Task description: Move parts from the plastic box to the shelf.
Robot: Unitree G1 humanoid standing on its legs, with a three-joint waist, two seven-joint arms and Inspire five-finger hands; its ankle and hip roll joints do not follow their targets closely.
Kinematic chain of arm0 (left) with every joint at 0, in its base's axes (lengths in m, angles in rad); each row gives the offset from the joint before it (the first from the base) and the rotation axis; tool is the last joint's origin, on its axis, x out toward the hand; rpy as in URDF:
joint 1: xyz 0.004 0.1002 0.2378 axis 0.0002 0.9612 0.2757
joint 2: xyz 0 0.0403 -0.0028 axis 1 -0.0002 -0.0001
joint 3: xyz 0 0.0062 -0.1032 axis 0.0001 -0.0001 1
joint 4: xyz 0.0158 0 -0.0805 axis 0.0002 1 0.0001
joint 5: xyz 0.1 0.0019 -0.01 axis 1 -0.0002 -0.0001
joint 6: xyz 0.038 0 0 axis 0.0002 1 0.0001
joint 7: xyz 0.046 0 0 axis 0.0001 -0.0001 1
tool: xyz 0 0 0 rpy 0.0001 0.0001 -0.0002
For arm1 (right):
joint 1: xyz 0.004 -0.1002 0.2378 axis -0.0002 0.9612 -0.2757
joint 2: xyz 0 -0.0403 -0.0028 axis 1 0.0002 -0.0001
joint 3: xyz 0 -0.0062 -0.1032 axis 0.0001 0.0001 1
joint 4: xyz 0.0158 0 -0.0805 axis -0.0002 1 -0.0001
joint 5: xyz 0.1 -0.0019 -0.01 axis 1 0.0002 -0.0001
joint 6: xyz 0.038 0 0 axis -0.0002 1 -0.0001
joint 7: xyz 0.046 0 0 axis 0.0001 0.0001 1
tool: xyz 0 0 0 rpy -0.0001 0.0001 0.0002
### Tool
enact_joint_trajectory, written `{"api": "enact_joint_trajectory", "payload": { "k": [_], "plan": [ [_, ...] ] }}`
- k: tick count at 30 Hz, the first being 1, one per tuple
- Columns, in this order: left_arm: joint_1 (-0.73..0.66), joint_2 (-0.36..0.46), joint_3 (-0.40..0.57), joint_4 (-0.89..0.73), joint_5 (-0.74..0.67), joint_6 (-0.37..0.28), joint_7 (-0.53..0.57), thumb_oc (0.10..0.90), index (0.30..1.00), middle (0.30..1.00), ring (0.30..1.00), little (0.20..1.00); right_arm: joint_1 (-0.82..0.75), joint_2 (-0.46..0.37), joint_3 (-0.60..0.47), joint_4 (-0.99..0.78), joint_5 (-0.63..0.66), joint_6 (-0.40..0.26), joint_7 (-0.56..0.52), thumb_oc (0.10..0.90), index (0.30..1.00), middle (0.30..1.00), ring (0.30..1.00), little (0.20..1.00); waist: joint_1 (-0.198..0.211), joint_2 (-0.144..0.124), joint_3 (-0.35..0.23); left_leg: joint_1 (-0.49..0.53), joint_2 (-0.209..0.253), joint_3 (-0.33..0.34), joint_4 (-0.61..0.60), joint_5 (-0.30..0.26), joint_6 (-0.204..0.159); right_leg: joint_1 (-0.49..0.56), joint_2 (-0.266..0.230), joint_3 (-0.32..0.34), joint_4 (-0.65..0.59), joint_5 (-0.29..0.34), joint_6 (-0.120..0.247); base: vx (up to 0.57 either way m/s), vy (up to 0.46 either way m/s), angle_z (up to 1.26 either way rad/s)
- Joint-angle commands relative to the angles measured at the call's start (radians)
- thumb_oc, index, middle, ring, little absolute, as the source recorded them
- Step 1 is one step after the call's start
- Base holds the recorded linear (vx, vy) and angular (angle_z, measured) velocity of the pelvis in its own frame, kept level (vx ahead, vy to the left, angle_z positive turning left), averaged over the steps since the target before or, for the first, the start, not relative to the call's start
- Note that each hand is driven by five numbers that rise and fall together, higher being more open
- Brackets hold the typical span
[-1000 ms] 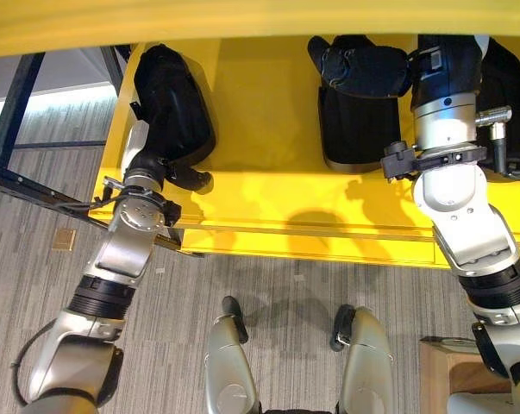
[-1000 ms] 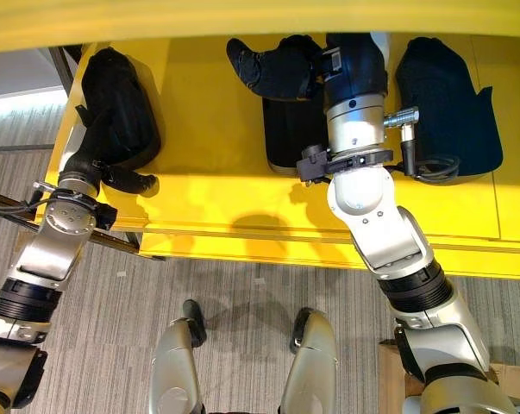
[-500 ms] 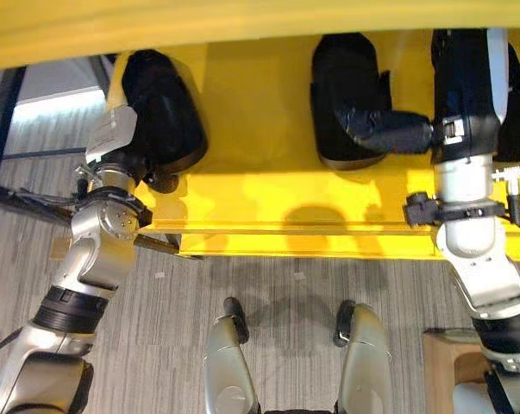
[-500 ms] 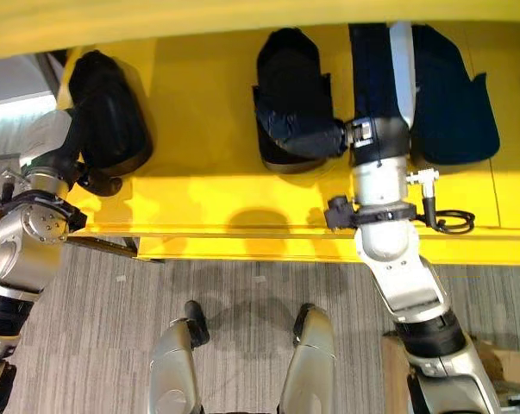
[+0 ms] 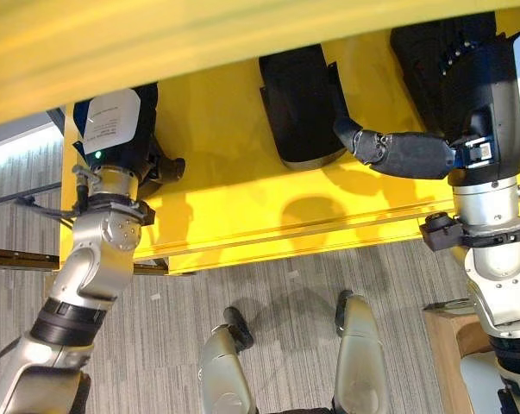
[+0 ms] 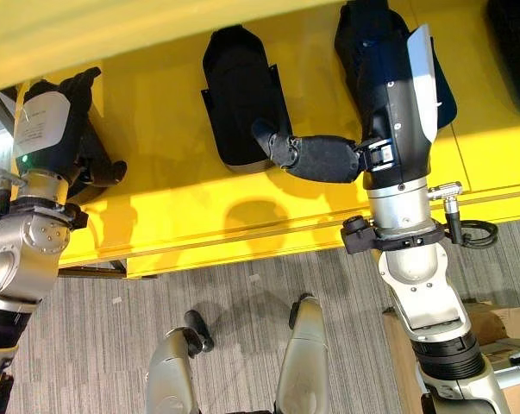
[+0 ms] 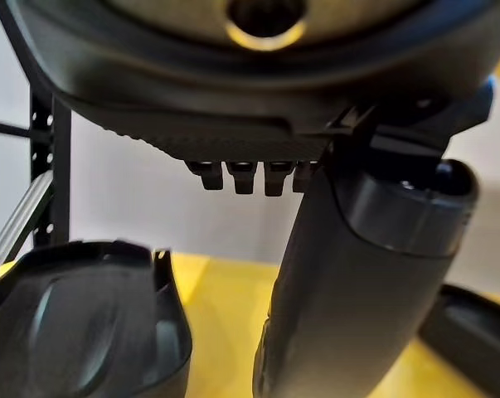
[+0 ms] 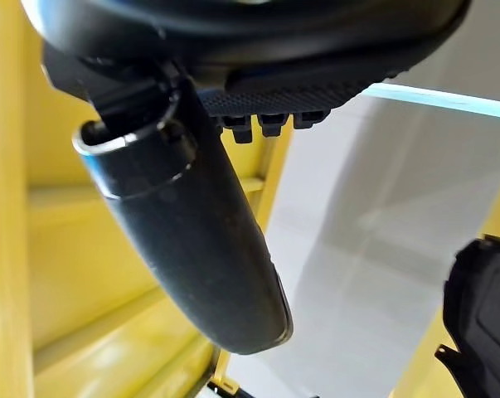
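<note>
Nearest to me is the grey carpet floor (image 5: 268, 285), and just past it the front edge of the yellow shelf (image 5: 242, 216). My left hand (image 5: 113, 129) reaches over the shelf's left end above a black part (image 7: 84, 332) that lies there; my thumb stands out, but I cannot tell whether the fingers are spread or curled, and nothing shows in their grip. My right hand (image 6: 389, 78) is over the shelf further right, its thumb (image 6: 316, 157) stretched out sideways and its tip just beside the middle black part (image 6: 234, 86); I cannot tell how its fingers stand either. That middle part lies on the shelf between my two hands. Another black part (image 6: 445, 86) lies under my right hand, and deeper in, a further one (image 6: 514, 34) shows at the far right edge.
</note>
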Motion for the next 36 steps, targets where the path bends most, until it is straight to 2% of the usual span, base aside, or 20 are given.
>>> {"api": "enact_joint_trajectory", "payload": {
  "k": [1, 7, 11, 16, 17, 20, 24, 25, 31, 36],
  "plan": [
    [0.01, 0.082, 0.179, -0.119, 0.035, -0.05, 0.159, 0.9, 1.0, 1.0, 1.0, 1.0, -0.08, 0.019, -0.105, -0.18, -0.045, -0.116, -0.027, 0.9, 1.0, 1.0, 1.0, 1.0, 0.006, -0.002, -0.021, 0.033, -0.044, 0.035, -0.028, -0.079, 0.064, 0.083, 0.038, -0.068, -0.005, -0.105, -0.004, 0.0, 0.0, 0.0],
    [0.148, 0.017, 0.245, -0.167, -0.053, -0.119, 0.158, 0.9, 1.0, 1.0, 1.0, 1.0, -0.057, 0.039, -0.114, -0.196, -0.075, -0.116, -0.062, 0.9, 1.0, 1.0, 1.0, 1.0, 0.04, -0.007, -0.016, 0.018, -0.052, 0.02, -0.029, -0.092, 0.071, 0.086, 0.032, -0.085, -0.008, -0.104, -0.001, -0.04, -0.037, 0.02],
    [0.218, -0.053, 0.249, -0.197, -0.112, -0.1, 0.148, 0.9, 1.0, 1.0, 1.0, 1.0, -0.044, 0.062, -0.106, -0.209, -0.107, -0.108, -0.081, 0.9, 1.0, 1.0, 1.0, 1.0, 0.064, -0.008, -0.016, 0.01, -0.056, 0.012, -0.03, -0.097, 0.072, 0.087, 0.021, -0.104, -0.023, -0.092, 0.009, -0.04, -0.054, 0.04],
    [0.229, -0.088, 0.235, -0.194, -0.106, -0.114, 0.17, 0.9, 1.0, 1.0, 1.0, 1.0, -0.044, 0.067, -0.098, -0.214, -0.12, -0.103, -0.096, 0.9, 1.0, 1.0, 1.0, 1.0, 0.071, -0.011, -0.016, 0.005, -0.054, 0.009, -0.033, -0.095, 0.072, 0.087, 0.017, -0.111, -0.029, -0.086, 0.013, -0.02, -0.019, 0.03],
    [0.222, -0.096, 0.224, -0.195, -0.109, -0.131, 0.168, 0.9, 1.0, 1.0, 1.0, 1.0, -0.044, 0.065, -0.095, -0.214, -0.119, -0.102, -0.102, 0.9, 1.0, 1.0, 1.0, 1.0, 0.072, -0.014, -0.016, 0.004, -0.051, 0.008, -0.033, -0.093, 0.073, 0.088, 0.017, -0.113, -0.03, -0.084, 0.013, -0.01, -0.038, 0.04],
    [0.178, -0.101, 0.195, -0.199, -0.075, -0.128, 0.145, 0.9, 1.0, 1.0, 1.0, 1.0, -0.05, 0.058, -0.09, -0.214, -0.106, -0.092, -0.109, 0.9, 1.0, 1.0, 1.0, 1.0, 0.065, -0.021, -0.016, 0.002, -0.044, 0.009, -0.036, -0.085, 0.068, 0.093, 0.027, -0.114, -0.037, -0.081, 0.013, 0.0, -0.037, 0.02],
    [0.12, -0.088, 0.163, -0.191, -0.057, -0.08, 0.117, 0.9, 1.0, 1.0, 1.0, 1.0, -0.056, 0.055, -0.08, -0.21, -0.097, -0.09, -0.111, 0.9, 1.0, 1.0, 1.0, 1.0, 0.052, -0.026, -0.016, 0.002, -0.037, 0.012, -0.036, -0.081, 0.065, 0.095, 0.038, -0.109, -0.035, -0.082, 0.011, 0.0, -0.002, 0.03],
    [0.09, -0.081, 0.143, -0.18, -0.061, -0.037, 0.091, 0.9, 1.0, 1.0, 1.0, 1.0, -0.064, 0.055, -0.073, -0.205, -0.095, -0.087, -0.109, 0.9, 1.0, 1.0, 1.0, 1.0, 0.046, -0.028, -0.016, 0.004, -0.034, 0.014, -0.037, -0.079, 0.064, 0.097, 0.044, -0.106, -0.034, -0.084, 0.009, 0.0, 0.001, 0.04],
    [0.021, -0.068, 0.097, -0.121, -0.034, 0.036, 0.099, 0.9, 1.0, 1.0, 1.0, 1.0, -0.083, 0.052, -0.057, -0.19, -0.083, -0.085, -0.098, 0.9, 1.0, 1.0, 1.0, 1.0, 0.028, -0.033, -0.016, 0.013, -0.026, 0.025, -0.037, -0.074, 0.06, 0.101, 0.052, -0.098, -0.034, -0.086, 0.008, 0.0, 0.002, -0.01],
    [-0.034, -0.049, 0.065, -0.079, 0.024, 0.057, 0.088, 0.9, 1.0, 1.0, 1.0, 1.0, -0.105, 0.058, -0.046, -0.179, -0.069, -0.085, -0.076, 0.9, 1.0, 1.0, 1.0, 1.0, 0.019, -0.034, -0.016, 0.015, -0.02, 0.036, -0.037, -0.07, 0.056, 0.096, 0.051, -0.094, -0.044, -0.076, 0.012, 0.0, 0.018, -0.04]
  ]
}}
